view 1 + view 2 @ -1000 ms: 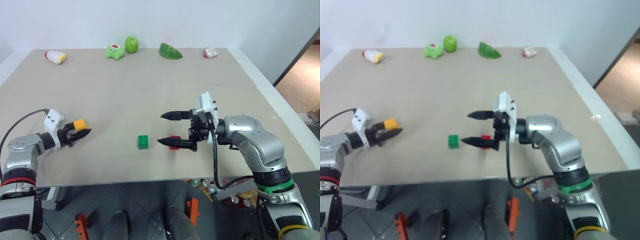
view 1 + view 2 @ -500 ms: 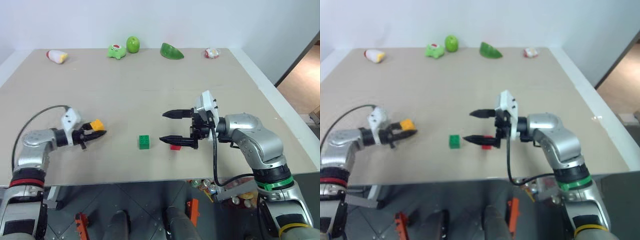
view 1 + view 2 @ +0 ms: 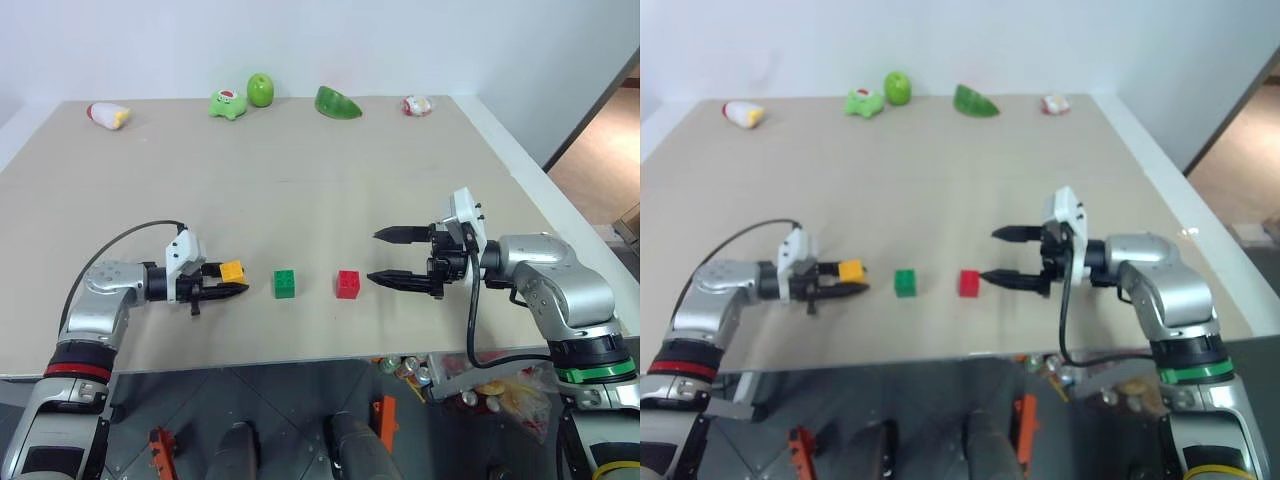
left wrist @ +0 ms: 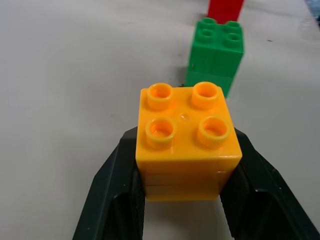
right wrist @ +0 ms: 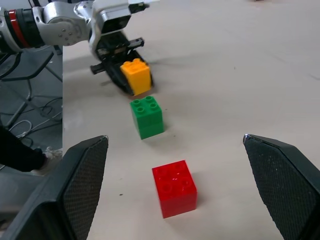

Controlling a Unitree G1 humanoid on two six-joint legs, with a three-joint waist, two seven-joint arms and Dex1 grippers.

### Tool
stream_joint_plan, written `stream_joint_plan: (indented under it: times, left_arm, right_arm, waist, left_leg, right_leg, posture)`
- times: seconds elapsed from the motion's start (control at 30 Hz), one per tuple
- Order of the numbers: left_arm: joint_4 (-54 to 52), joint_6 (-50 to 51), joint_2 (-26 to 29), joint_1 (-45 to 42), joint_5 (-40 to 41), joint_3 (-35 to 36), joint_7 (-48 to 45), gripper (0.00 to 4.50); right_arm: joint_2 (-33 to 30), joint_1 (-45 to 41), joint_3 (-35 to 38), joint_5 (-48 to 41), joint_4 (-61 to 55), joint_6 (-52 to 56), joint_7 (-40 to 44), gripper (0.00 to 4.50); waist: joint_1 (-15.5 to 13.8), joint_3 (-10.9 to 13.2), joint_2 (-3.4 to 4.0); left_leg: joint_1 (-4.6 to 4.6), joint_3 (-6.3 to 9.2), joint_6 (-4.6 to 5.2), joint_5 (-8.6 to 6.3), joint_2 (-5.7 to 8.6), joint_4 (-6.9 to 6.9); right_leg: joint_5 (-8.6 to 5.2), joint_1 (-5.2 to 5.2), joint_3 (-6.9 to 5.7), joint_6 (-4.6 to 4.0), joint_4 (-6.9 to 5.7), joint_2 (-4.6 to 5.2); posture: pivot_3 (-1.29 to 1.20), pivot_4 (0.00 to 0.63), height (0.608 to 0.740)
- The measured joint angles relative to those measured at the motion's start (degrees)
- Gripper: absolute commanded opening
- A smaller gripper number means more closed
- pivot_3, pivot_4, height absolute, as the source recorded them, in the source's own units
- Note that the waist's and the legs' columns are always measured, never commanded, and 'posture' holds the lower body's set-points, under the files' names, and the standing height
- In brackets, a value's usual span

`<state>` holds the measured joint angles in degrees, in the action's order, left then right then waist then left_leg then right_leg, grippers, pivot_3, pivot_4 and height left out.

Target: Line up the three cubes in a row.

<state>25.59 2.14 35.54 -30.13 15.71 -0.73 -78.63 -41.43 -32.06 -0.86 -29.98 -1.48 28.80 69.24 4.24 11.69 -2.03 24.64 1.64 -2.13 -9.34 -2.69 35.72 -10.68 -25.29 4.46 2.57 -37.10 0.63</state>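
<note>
Since a second ago my left claw [image 3: 232, 291] has carried the yellow-orange studded plastic cube [image 3: 232, 270] in from the desk's left edge toward the middle, and my right claw [image 3: 387, 257] has drawn back toward the right edge, uncovering the red studded plastic cube [image 3: 348, 284].

My left claw is clenched on the yellow-orange cube, just left of the green studded plastic cube [image 3: 286, 284]; green and red sit apart on the beige desk [image 3: 300, 190], near its front edge. My right claw hangs spread wide and empty, beside the red cube.

The risk, as I judge it: if I bring the yellow-orange cube in too close, it could knock the green one out of line. If I let go while it is tilted or off the surface, it could tip or land crooked. The spacing could also come out uneven.

I cannot tell whether the held cube touches the desk. In the left wrist view the red cube is cut off behind the green one.
</note>
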Motion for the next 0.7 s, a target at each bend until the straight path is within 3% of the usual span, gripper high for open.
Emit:
stream_joint_plan:
  times: [0.7]
  left_arm:
    - [9.32, -5.83, 1.31, -4.11, -1.76, -1.16, -6.91, 1.36]
  right_arm:
    - [-1.04, 0.98, 0.91, -0.07, -1.83, 0.81, -2.01, 4.5]
  waist:
    - [0.0, 0.0, 0.0]
  left_leg:
    - [0.01, -0.01, 0.0, 0.0, 0.0, 0.02]
  right_leg:
    - [-0.01, -0.01, 0.02, 0.01, 0.0, 0.0]
  posture:
    - [0.0, 0.15, 0.733]
